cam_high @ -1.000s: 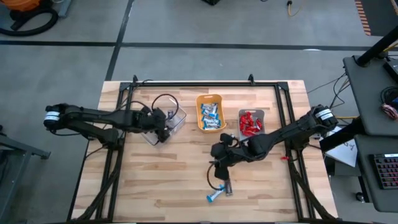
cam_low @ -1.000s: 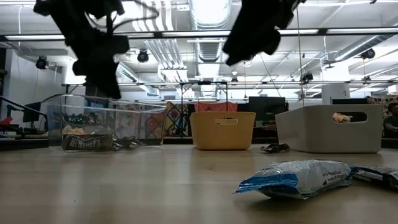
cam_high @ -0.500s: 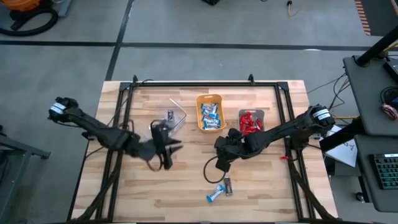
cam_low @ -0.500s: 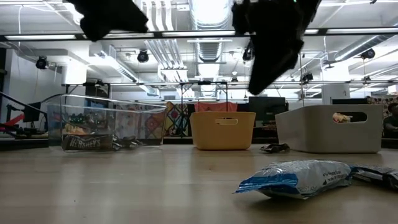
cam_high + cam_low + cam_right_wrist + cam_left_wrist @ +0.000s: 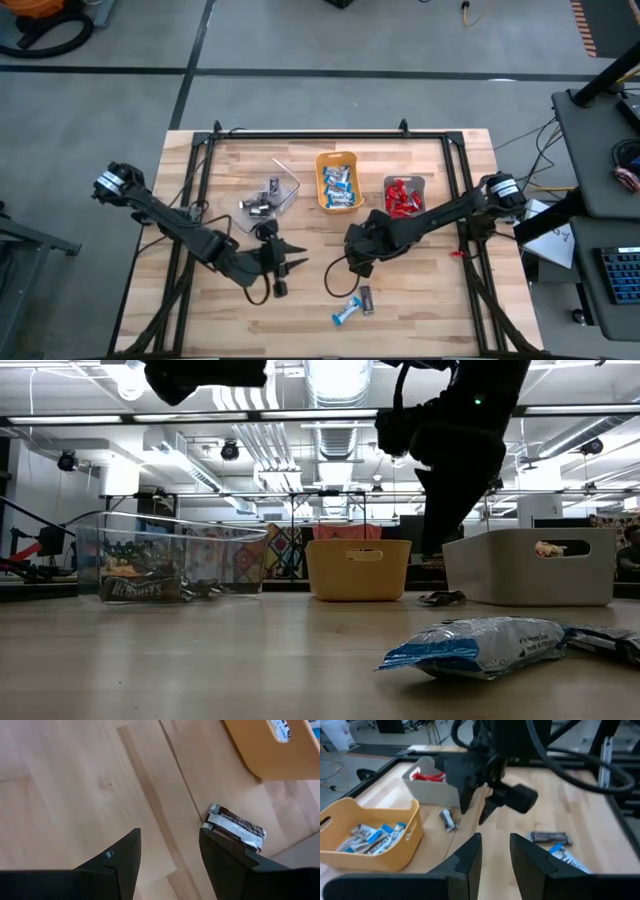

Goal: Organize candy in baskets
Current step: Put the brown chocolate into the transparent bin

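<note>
Taking the orange basket (image 5: 338, 182) as landmark: the clear basket (image 5: 270, 195) of dark candy sits to its left. Nearer the front of the counter (image 5: 430, 300) from there, the left pincer (image 5: 287, 270) hangs open and empty. The right pincer (image 5: 352, 262) hovers in front of the orange basket, jaws apart, gripping nothing. A stray dark candy (image 5: 234, 829) lies beside the orange basket; two more candies (image 5: 353, 306) rest further forward. Best approach: descend squarely, straddle one bar across its narrow width, then close.
</note>
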You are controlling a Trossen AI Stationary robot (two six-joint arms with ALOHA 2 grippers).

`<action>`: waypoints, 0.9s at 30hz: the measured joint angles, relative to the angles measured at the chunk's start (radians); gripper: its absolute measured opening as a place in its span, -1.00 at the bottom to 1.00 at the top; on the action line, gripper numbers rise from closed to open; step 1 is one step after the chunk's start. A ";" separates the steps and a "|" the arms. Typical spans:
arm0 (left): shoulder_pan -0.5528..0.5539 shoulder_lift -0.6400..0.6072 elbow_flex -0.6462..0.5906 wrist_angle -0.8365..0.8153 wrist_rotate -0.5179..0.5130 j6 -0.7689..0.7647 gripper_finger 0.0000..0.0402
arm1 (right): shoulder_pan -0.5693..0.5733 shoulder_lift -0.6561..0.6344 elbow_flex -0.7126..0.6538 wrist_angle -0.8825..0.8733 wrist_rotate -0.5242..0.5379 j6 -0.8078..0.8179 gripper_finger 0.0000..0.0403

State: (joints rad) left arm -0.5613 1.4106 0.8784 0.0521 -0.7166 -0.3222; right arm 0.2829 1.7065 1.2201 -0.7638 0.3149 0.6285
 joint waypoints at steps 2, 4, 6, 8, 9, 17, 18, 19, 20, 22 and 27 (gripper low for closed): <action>0.000 0.034 0.022 -0.001 -0.001 0.000 -0.58 | 0.000 0.004 0.000 0.002 0.000 -0.006 -0.05; -0.004 0.066 0.038 -0.003 0.000 0.000 -0.58 | 0.000 0.007 0.000 -0.005 0.001 -0.016 -0.05; -0.005 0.101 0.061 -0.003 0.000 0.000 -0.58 | 0.000 0.009 0.000 -0.003 0.008 -0.020 -0.05; -0.007 0.125 0.075 -0.011 0.000 0.000 -0.58 | 0.000 0.012 -0.002 -0.009 0.025 -0.021 -0.05; -0.007 0.138 0.084 -0.012 0.000 0.000 -0.58 | 0.000 0.012 -0.002 -0.005 0.031 -0.021 -0.05; -0.007 0.171 0.110 -0.007 0.001 0.009 -0.58 | 0.000 0.012 -0.015 -0.006 0.054 -0.026 -0.05; -0.007 0.170 0.110 -0.008 0.001 0.009 -0.58 | 0.000 0.012 -0.019 -0.008 0.054 -0.026 -0.05; -0.007 0.168 0.110 -0.011 0.001 0.010 -0.58 | 0.000 0.012 -0.024 -0.007 0.054 -0.026 -0.05; -0.007 0.167 0.110 -0.008 0.001 0.011 -0.58 | 0.000 0.012 -0.029 -0.003 0.054 -0.026 -0.05; -0.007 0.165 0.110 -0.008 0.000 0.011 -0.58 | 0.000 0.012 -0.041 -0.004 0.054 -0.021 -0.05; -0.006 0.165 0.110 -0.007 0.000 0.018 -0.58 | 0.000 0.012 -0.074 0.000 0.054 0.000 -0.05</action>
State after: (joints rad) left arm -0.5678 1.5757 0.9882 0.0453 -0.7162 -0.3039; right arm 0.2829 1.7187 1.1464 -0.7639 0.3691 0.6285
